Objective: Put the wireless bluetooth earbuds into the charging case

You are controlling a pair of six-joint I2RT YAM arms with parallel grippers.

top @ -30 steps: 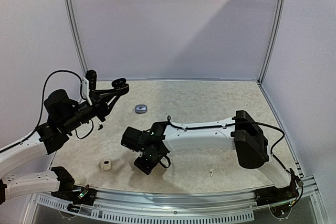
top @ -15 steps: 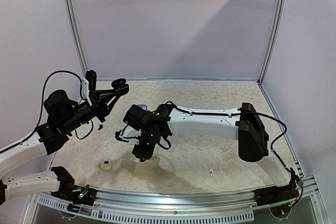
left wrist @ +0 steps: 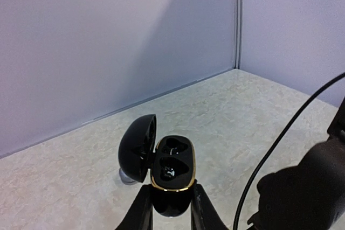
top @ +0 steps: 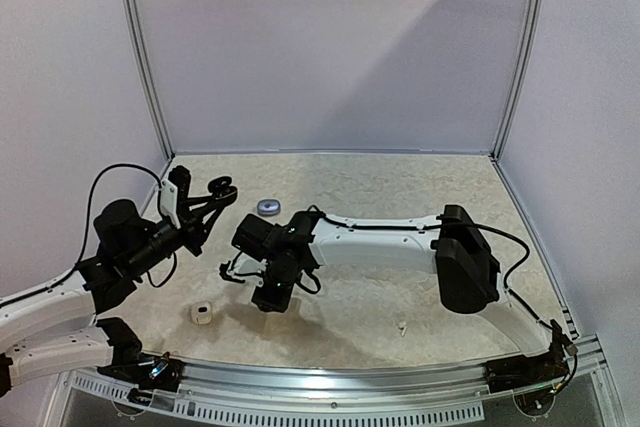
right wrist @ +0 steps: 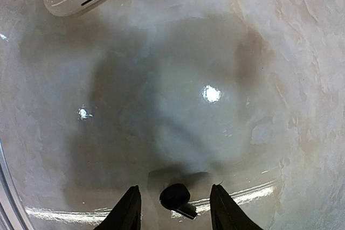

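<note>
The right pincer (right wrist: 174, 189) has swung left across the counter (right wrist: 259, 52) and narrowed partway. It now straddles a black earbud (right wrist: 175, 196), with gaps showing on both sides. The left pincer (left wrist: 170, 200) stays clamped on the open charging case (left wrist: 172, 166), held aloft, so a pick-up looks close.

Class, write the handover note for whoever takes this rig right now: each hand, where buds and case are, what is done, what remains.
Left hand: shut on the open black case, held above the table.
Right hand: open, fingers either side of a black bud on the table, not gripping.
Done: lid open; what the sockets hold is unclear.
Left: grip that bud, seat it in the case; a tiny white bud lies near the front edge.
</note>
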